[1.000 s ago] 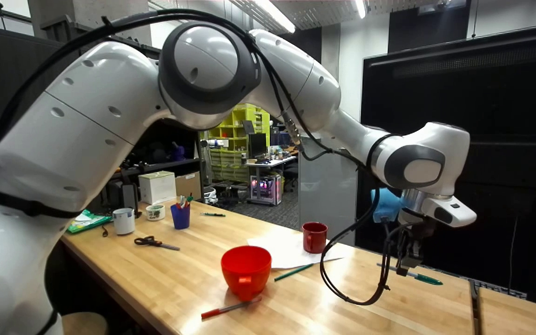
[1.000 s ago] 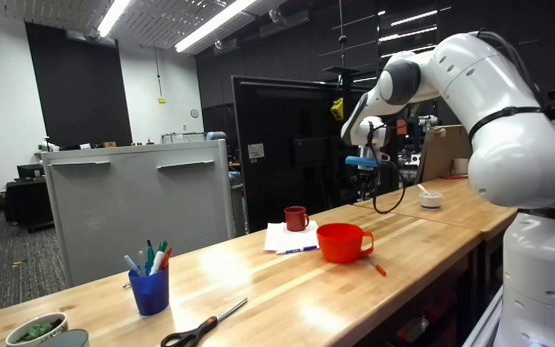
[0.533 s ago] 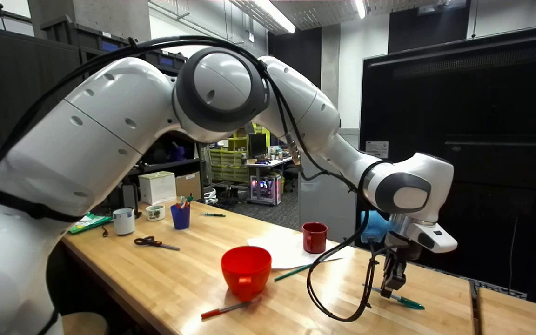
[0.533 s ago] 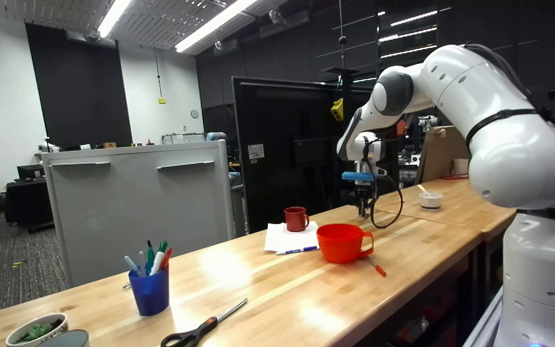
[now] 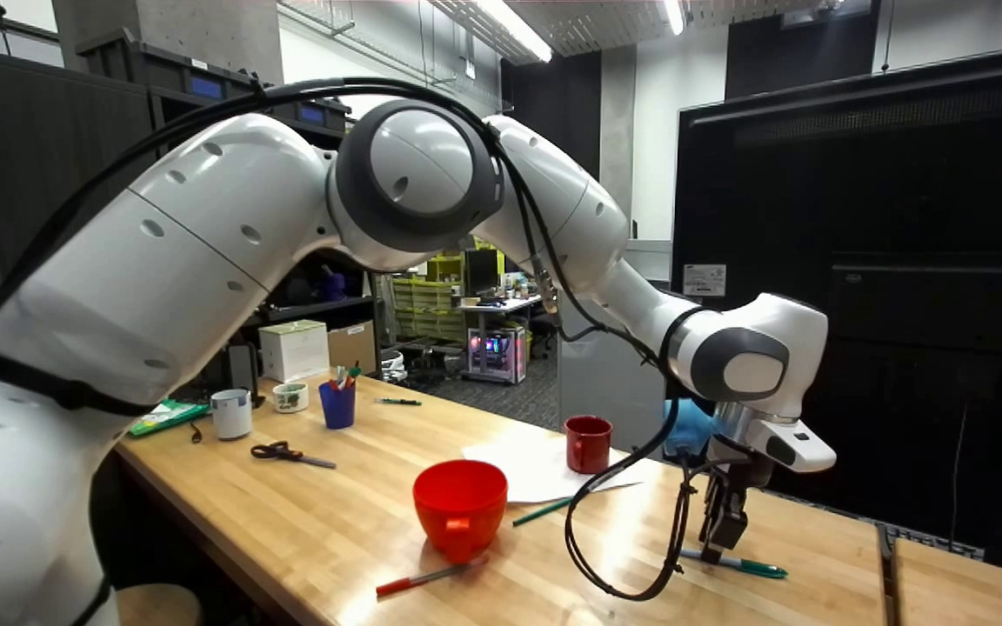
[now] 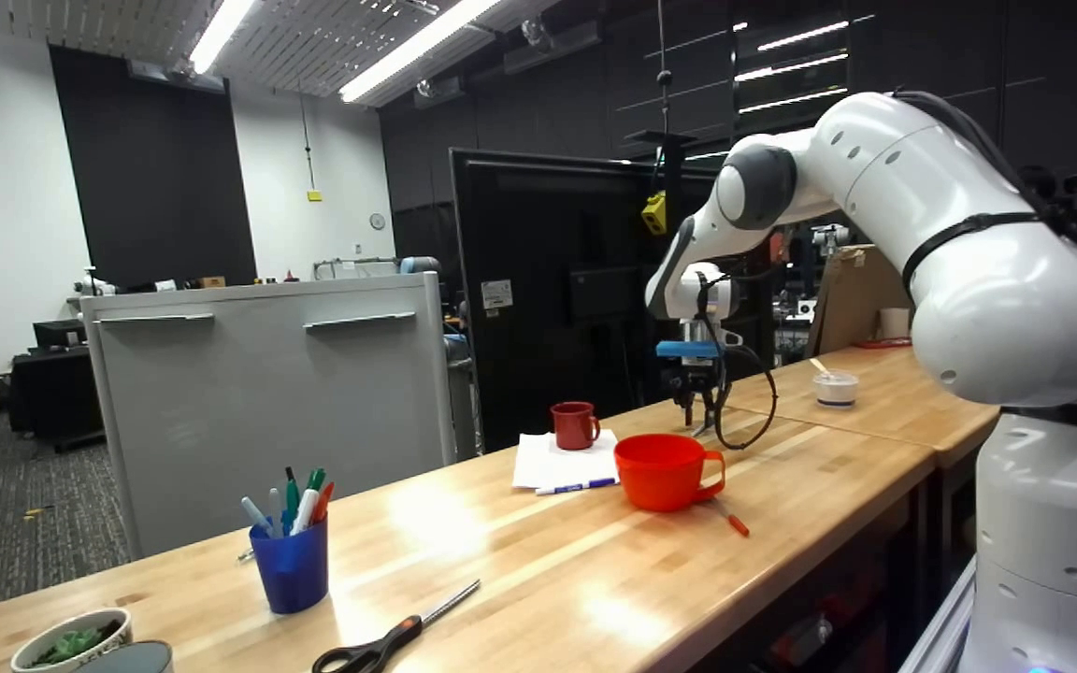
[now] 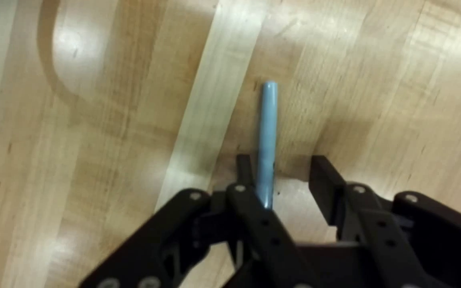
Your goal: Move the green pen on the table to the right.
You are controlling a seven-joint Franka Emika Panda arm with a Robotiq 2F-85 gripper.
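The green pen [image 5: 753, 567], with a teal-green end and a paler barrel, lies on the pale wood table [image 5: 310, 513] at the far right in an exterior view. My gripper [image 5: 712, 555] is low over it, fingertips at the tabletop. In the wrist view the pen's pale blue barrel [image 7: 268, 132] runs between the open fingers of the gripper [image 7: 284, 168], close to the left finger and apart from the right one. Its green end is hidden there. The gripper [image 6: 698, 411] also shows with spread fingers in an exterior view.
A red bowl [image 5: 460, 504] stands mid-table. A slim teal-looking pen [image 5: 549, 509] lies beside it, where an exterior view shows a blue-and-white marker [image 6: 576, 486]. A dark red mug [image 5: 588, 445] stands on white paper [image 5: 523, 461]. A red-orange pen [image 5: 427, 576] lies near the front.
My gripper has come down and left in the exterior view where the pen shows, carrying the pen to the tabletop. Its fingers have opened, and the pen now lies flatter.
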